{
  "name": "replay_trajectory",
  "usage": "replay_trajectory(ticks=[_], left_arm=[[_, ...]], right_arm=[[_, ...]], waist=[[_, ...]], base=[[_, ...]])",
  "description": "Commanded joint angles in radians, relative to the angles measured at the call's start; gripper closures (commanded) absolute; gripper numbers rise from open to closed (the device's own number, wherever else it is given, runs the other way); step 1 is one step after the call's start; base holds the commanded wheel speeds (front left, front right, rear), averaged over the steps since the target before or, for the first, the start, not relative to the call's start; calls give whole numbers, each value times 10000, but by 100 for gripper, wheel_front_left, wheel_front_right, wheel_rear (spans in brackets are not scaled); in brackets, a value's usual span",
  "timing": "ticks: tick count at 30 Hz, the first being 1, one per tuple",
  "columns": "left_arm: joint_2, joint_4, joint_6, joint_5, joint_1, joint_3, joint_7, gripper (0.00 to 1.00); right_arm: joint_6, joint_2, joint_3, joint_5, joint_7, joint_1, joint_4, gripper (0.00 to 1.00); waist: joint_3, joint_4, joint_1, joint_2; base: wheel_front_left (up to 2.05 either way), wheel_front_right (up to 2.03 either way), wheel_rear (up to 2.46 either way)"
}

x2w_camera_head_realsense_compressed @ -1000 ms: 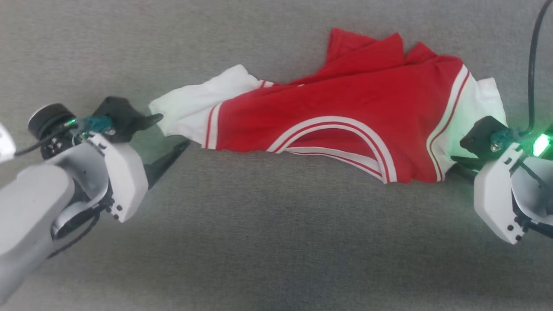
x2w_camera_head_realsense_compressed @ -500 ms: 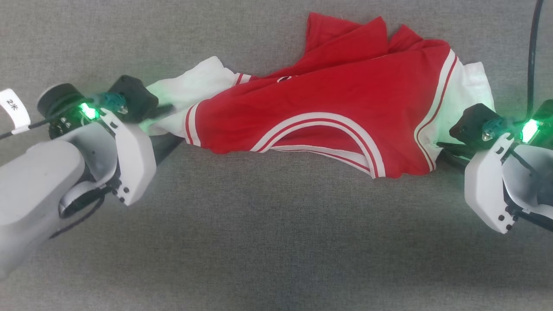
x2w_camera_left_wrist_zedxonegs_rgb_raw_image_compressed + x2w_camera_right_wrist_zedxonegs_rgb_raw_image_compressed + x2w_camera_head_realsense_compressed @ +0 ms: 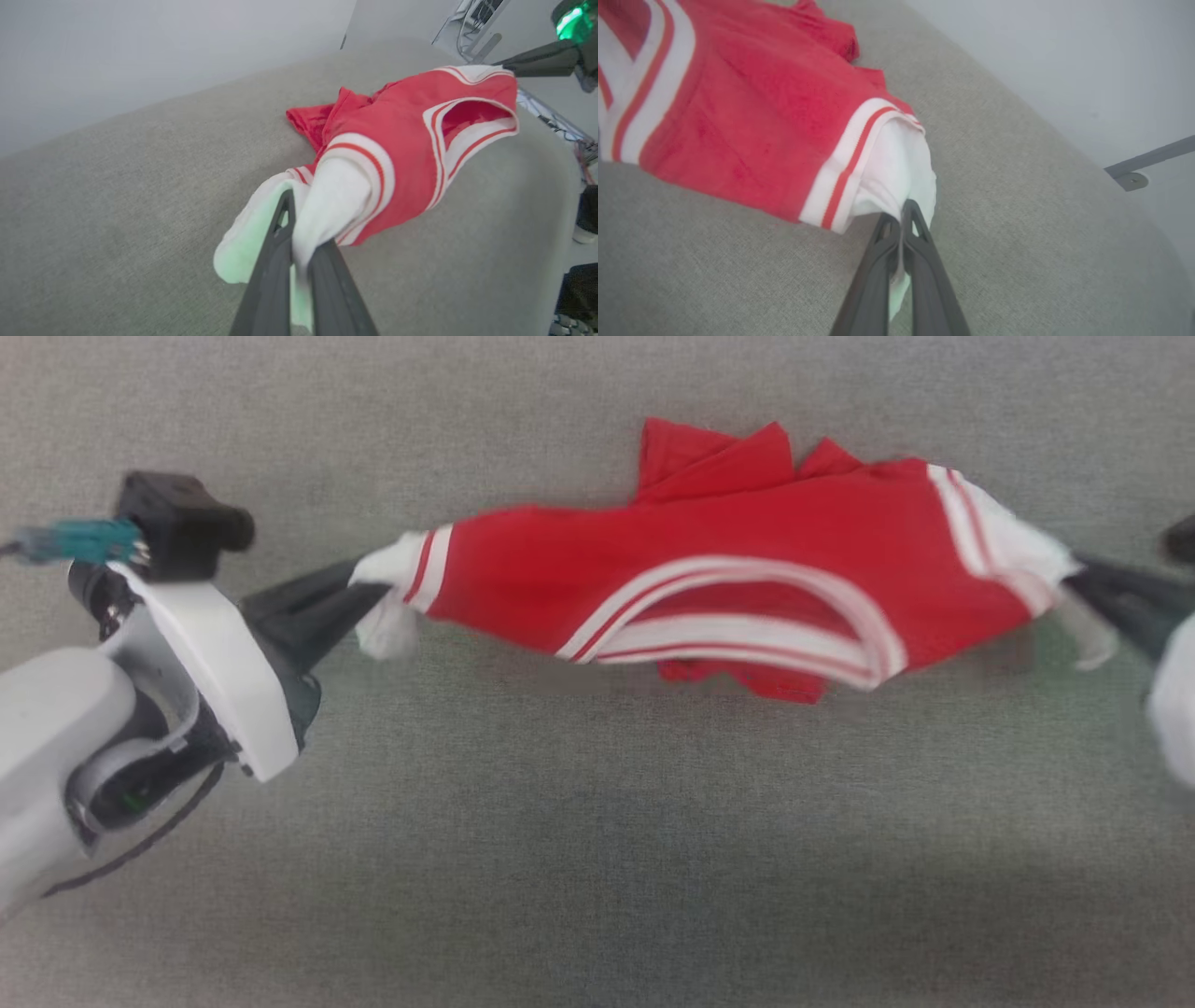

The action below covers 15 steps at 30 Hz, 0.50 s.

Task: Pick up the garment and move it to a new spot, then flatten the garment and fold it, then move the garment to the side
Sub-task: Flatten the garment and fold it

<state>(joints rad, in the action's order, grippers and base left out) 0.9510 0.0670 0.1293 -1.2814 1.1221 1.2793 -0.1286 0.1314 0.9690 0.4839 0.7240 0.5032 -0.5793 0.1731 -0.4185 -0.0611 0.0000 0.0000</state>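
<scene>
The soft red fabric garment with white panels (image 3: pixel 728 569) is stretched, partly lifted, over the grey cloth-covered desk (image 3: pixel 597 859). Its white ends are pinched in the jaws of the left gripper (image 3: pixel 369 595) and the right gripper (image 3: pixel 1078 574). The move to a new spot is judged in hand. Next, an even lifting is called for.

I see a red shirt (image 3: pixel 728 551) with white sleeves and white trim bands, each split by a thin red stripe. My left gripper (image 3: pixel 364 593) and right gripper (image 3: pixel 902 213) have dark grey fingers (image 3: pixel 271 289). The surface (image 3: pixel 597 859) is speckled grey.
</scene>
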Motion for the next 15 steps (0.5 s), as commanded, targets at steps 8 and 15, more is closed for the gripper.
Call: replay_trajectory(ticks=[8, 15], left_arm=[[-816, 1128, 17, -1448, 1385, -528, -345, 100], [-2353, 4249, 17, -2360, 3796, -1760, -338, 100]], right_arm=[[-14, -1149, -1648, 576, 410, -965, -415, 100], [-14, -3097, -1917, 221, 93, -5036, -3078, 100]], waist=[[-675, 0, 0, 0], [-1631, 115, 0, 0]], base=[[0, 0, 0], [0, 0, 0]])
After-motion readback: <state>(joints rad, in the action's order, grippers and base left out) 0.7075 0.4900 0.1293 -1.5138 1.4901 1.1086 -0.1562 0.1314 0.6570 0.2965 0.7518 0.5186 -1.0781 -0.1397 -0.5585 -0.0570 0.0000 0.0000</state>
